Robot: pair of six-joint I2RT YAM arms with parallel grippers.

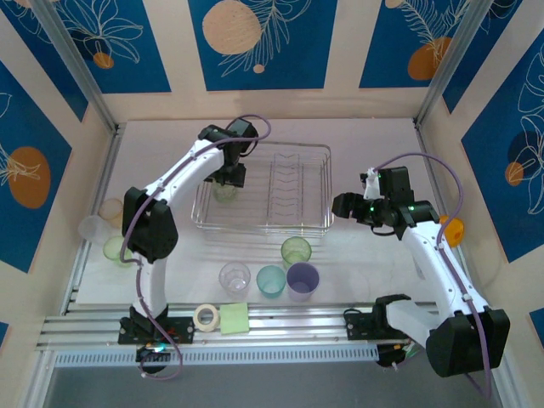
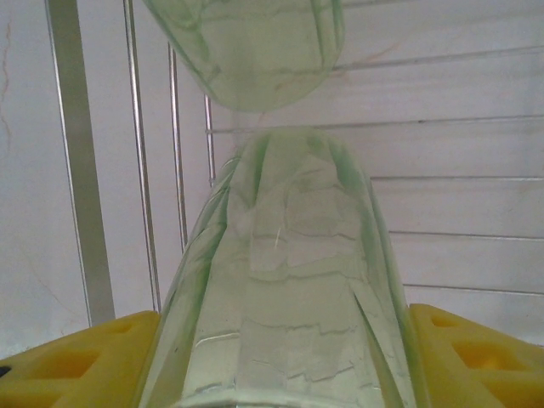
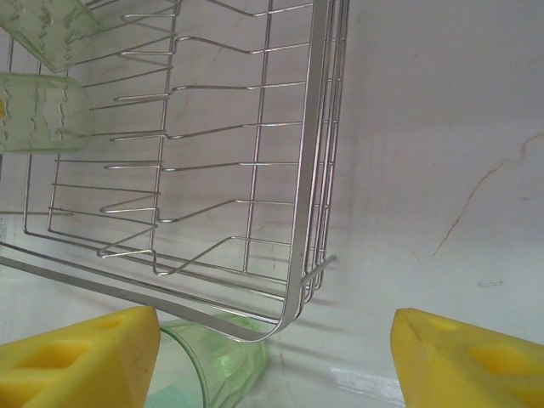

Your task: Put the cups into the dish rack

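The dish rack point(image 1: 297, 191) stands at the middle back of the table. My left gripper point(image 1: 227, 177) hangs over its left end, shut on a light green cup point(image 2: 280, 289) that sits between the yellow fingers point(image 2: 76, 361). A second light green cup point(image 2: 255, 51) lies just beyond it on the rack wires. My right gripper point(image 1: 344, 206) hovers open beside the rack's right end point(image 3: 306, 170), with nothing between its fingers point(image 3: 472, 361). Another green cup point(image 1: 296, 250) stands in front of the rack. A clear cup point(image 1: 235, 276), a teal cup point(image 1: 271, 280) and a lavender cup point(image 1: 303, 280) stand in a row nearer me.
At the table's left edge stand a pale peach cup point(image 1: 110, 208), a clear cup point(image 1: 91, 228) and a green cup point(image 1: 116, 249). A white tape roll point(image 1: 205, 316) and a yellow-green pad point(image 1: 235, 318) lie on the front rail. An orange piece point(image 1: 453, 228) sits by the right wall.
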